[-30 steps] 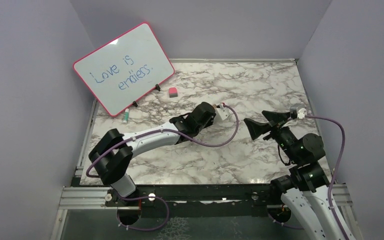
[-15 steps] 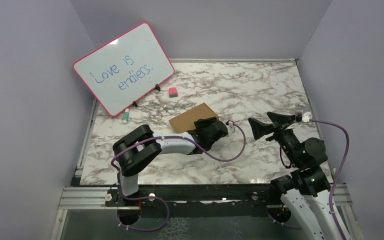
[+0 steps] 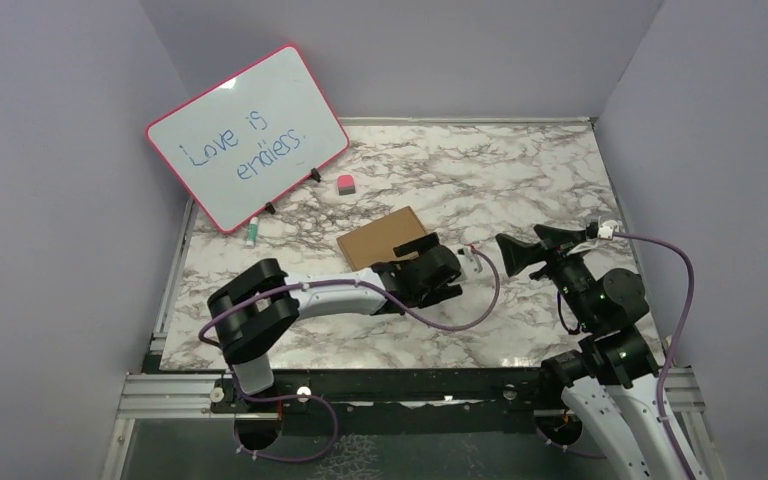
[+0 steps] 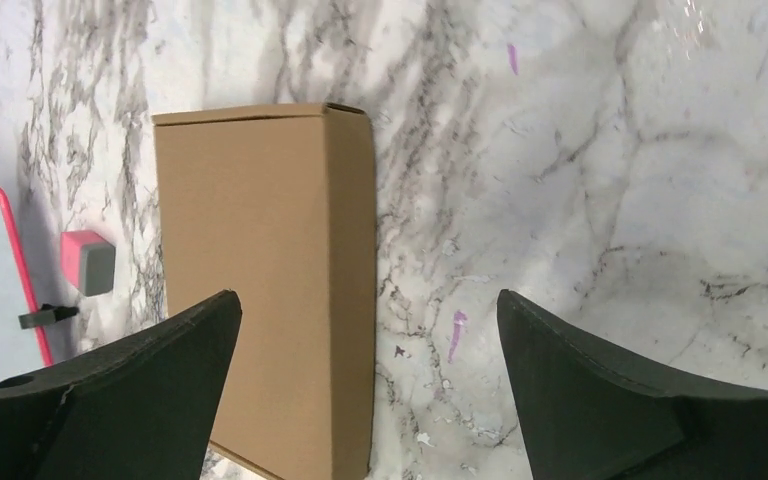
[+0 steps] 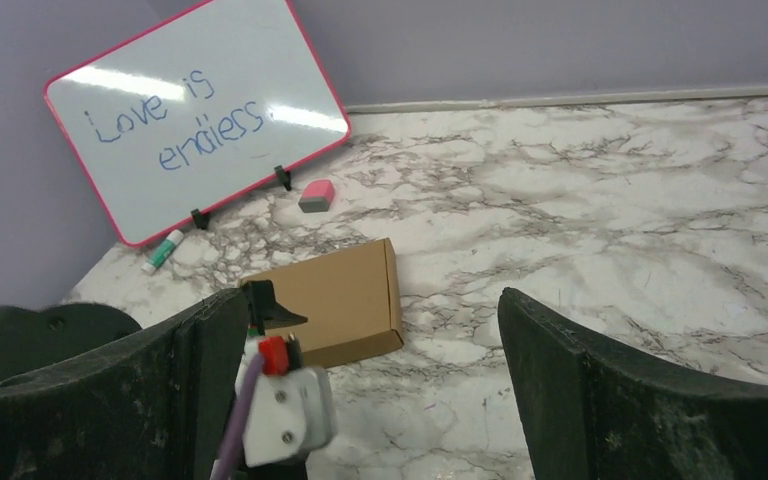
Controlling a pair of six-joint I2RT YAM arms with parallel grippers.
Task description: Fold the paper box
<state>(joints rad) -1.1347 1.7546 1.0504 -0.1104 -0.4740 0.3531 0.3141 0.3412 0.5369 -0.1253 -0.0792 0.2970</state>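
The paper box (image 3: 385, 236) lay flat on the marble worktop (image 3: 520, 170). It was plain brown, and it looked like a closed, shallow box with straight sides. The left hand (image 4: 368, 300) was just in front of the box, at its near end. Its two black fingers (image 4: 140, 400) were spread wide apart and held nothing. In the left wrist view, one finger covered the near left corner of the box, and the other finger was off to the right of the box, over bare marble. The right long side of the box ran up between the two fingers. I could not tell if the finger was touching the box or only above it. The right hand (image 3: 534, 247) was to the right of the box and apart from it. Its fingers were spread wide too, with nothing in them. A purple cable (image 3: 480, 290) hung in a loop just right of the box. A whiteboard (image 3: 247, 137) with a pink rim stood behind the box and to its left, leaning back. It had "Love is endless." on it in blue. A small pink eraser (image 3: 345, 183) sat behind the box. A marker (image 3: 251, 233) with a green end lay to the left of the box.
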